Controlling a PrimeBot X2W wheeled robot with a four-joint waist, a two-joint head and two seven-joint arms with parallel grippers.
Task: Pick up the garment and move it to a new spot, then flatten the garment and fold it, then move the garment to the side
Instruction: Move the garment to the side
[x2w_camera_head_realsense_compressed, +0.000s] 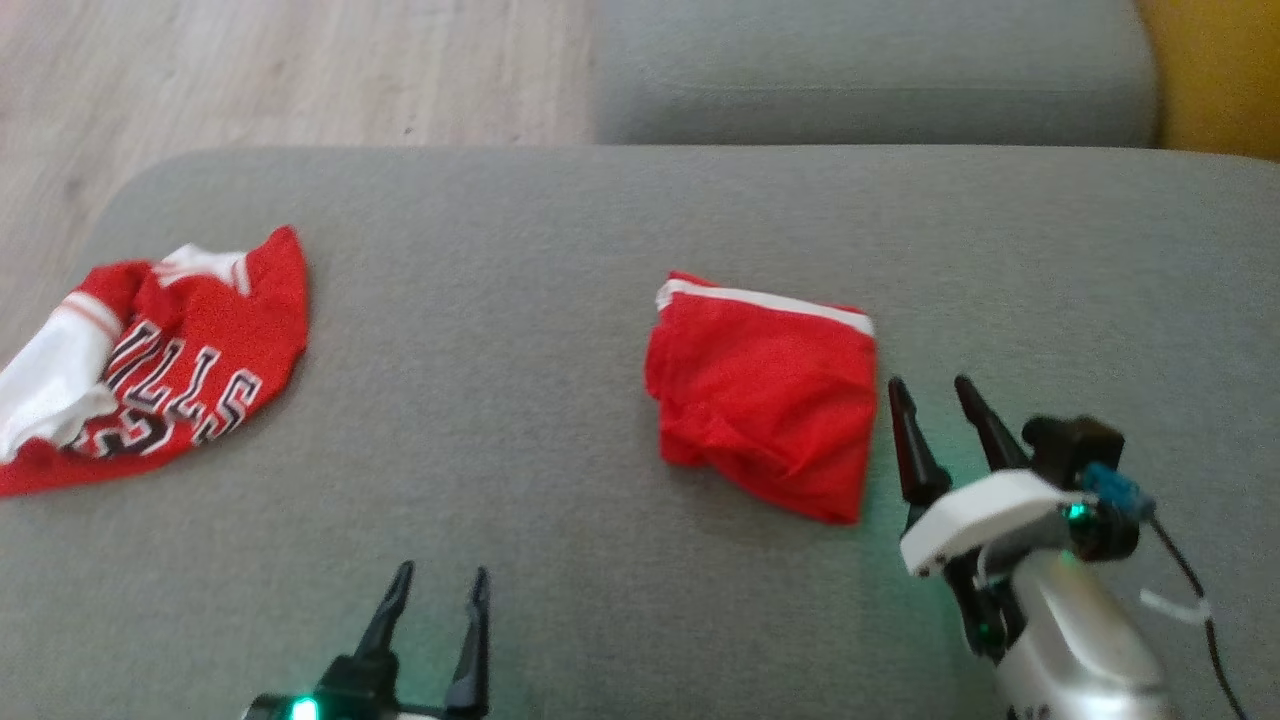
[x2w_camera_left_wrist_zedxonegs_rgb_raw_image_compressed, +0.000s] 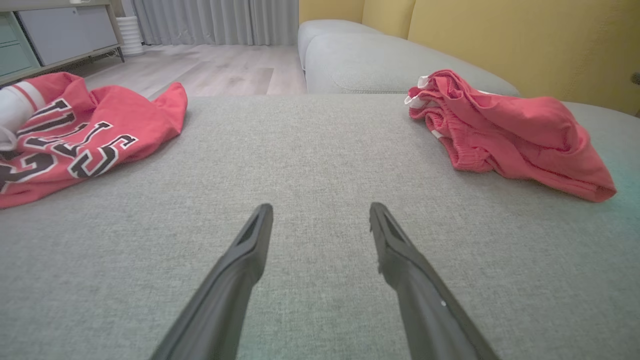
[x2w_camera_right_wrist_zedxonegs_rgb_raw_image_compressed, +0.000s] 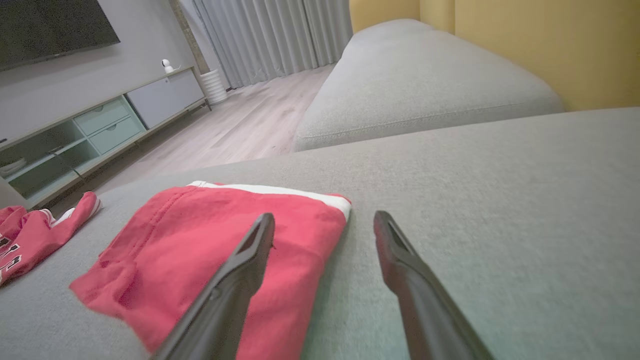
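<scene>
both left pincer (x2w_camera_head_realsense_compressed: 443, 572) and right pincer (x2w_camera_head_realsense_compressed: 928, 381) gape wide, empty; the folded red cloth shorts (x2w_camera_head_realsense_compressed: 765, 395) look light, floppy; i'd pinch every layer at one edge.

Red garment (x2w_camera_head_realsense_compressed: 765, 400), seemingly shorts, lies loosely folded on grey cushion (x2w_camera_head_realsense_compressed: 520, 260)

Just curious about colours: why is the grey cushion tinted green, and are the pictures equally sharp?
Head view: soft throughout; green lights by the fingers tint the cushion. Left wrist view: crisp. Right wrist view: near edge of the red shorts smeared.
</scene>
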